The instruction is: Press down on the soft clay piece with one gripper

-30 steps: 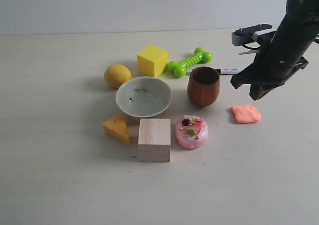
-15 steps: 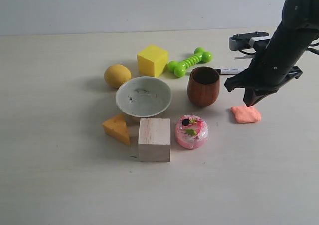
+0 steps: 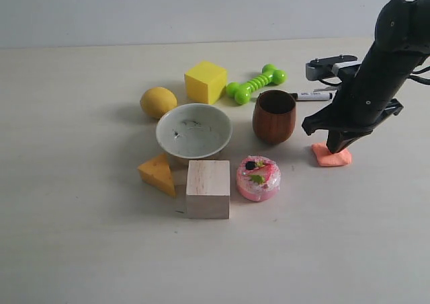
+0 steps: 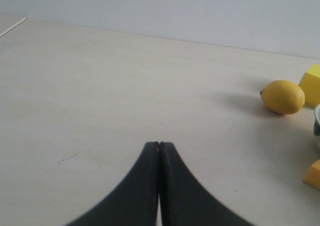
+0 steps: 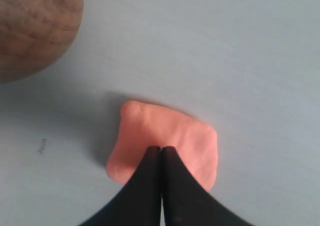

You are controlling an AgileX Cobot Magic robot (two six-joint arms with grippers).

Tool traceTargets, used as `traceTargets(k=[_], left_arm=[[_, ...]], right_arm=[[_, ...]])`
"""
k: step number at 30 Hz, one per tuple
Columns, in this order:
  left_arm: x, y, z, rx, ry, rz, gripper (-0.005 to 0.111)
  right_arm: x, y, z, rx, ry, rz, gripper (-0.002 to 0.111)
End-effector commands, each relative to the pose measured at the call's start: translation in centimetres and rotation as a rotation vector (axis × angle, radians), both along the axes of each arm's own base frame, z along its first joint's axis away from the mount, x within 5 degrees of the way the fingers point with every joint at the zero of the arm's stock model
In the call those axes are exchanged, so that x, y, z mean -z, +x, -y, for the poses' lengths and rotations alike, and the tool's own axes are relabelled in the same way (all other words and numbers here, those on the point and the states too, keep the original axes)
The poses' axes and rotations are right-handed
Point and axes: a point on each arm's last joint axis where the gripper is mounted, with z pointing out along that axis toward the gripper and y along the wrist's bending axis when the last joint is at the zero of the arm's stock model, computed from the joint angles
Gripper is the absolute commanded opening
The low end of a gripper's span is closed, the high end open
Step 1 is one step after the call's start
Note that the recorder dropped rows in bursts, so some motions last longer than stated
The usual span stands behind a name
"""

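The soft clay piece (image 3: 332, 157) (image 5: 165, 136) is a small flat salmon-orange lump lying on the table to the right of the wooden cup (image 3: 274, 116). My right gripper (image 3: 334, 144) (image 5: 161, 149) is shut, its two dark fingers pressed together with nothing between them, and its tips sit on top of the clay, covering part of it. The left gripper (image 4: 159, 145) is also shut and empty, hovering over bare table far from the clay; it does not show in the exterior view.
Left of the clay stand the pink cake toy (image 3: 258, 177), a wooden block (image 3: 207, 188), an orange cheese wedge (image 3: 158, 173), a grey bowl (image 3: 193, 130), a lemon (image 3: 158, 102), a yellow cube (image 3: 205, 81) and a green bone toy (image 3: 255, 83). A marker (image 3: 312, 96) lies behind the cup.
My right gripper has come down and slightly left from above the table onto the clay, now covering its upper part. The left gripper's earlier state is not shown.
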Motion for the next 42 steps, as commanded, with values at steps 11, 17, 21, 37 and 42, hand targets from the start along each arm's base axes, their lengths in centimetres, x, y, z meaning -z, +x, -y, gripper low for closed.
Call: traceTargets(k=[11, 17, 21, 37, 42], left_arm=[[-0.1, 0.0, 0.0, 0.001, 0.003, 0.012, 0.000], [-0.1, 0.0, 0.0, 0.001, 0.003, 0.012, 0.000], [-0.1, 0.0, 0.0, 0.001, 0.003, 0.012, 0.000], [-0.1, 0.0, 0.0, 0.001, 0.003, 0.012, 0.000], [-0.1, 0.0, 0.0, 0.001, 0.003, 0.012, 0.000]], right_arm=[[4.2, -0.3, 0.2, -0.007, -0.019, -0.116, 0.000], [5.8, -0.5, 0.3, -0.017, -0.036, -0.155, 0.000], [6.8, -0.6, 0.4, -0.022, -0.046, -0.179, 0.000], [9.2, -1.1, 0.5, -0.018, -0.059, -0.243, 0.000], [9.2, -1.2, 0.5, -0.016, -0.059, -0.251, 0.000]])
